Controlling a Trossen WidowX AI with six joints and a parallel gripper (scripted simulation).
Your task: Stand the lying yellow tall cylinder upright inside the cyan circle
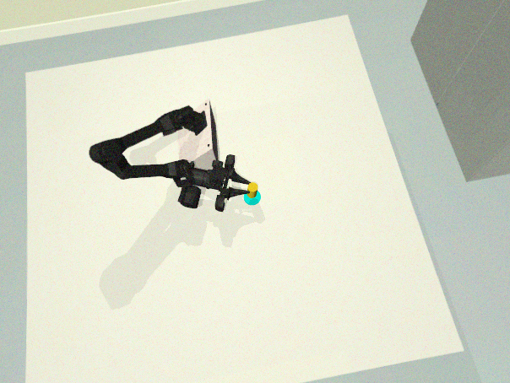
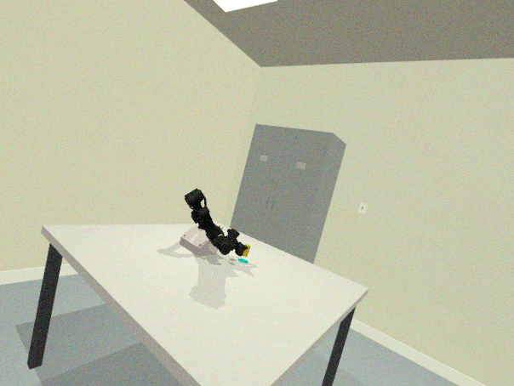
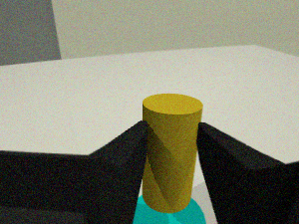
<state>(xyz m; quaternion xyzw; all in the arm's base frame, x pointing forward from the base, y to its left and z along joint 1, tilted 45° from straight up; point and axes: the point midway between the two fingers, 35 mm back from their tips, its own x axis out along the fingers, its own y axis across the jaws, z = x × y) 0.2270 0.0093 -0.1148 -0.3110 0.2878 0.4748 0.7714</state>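
The yellow tall cylinder (image 1: 252, 191) (image 2: 247, 251) (image 3: 170, 160) is held close to upright, with a slight tilt showing in the exterior view. My gripper (image 1: 252, 188) (image 2: 244, 250) (image 3: 171, 129) is shut on it, one finger on each side of its upper part. The cyan circle (image 1: 252, 202) (image 2: 242, 261) (image 3: 198, 214) lies flat on the table below the cylinder. In the exterior view a small gap shows between the cylinder's lower end and the circle. The cylinder hides part of the circle in the wrist view.
The arm's pale base (image 1: 200, 145) (image 2: 193, 238) stands on the white table (image 1: 338, 253) (image 2: 255, 319) (image 3: 65, 109), behind the gripper. The arm's shadow falls across the table beside the circle. A grey cabinet (image 1: 469, 84) (image 2: 285, 191) (image 3: 25, 29) stands beyond the table's edge.
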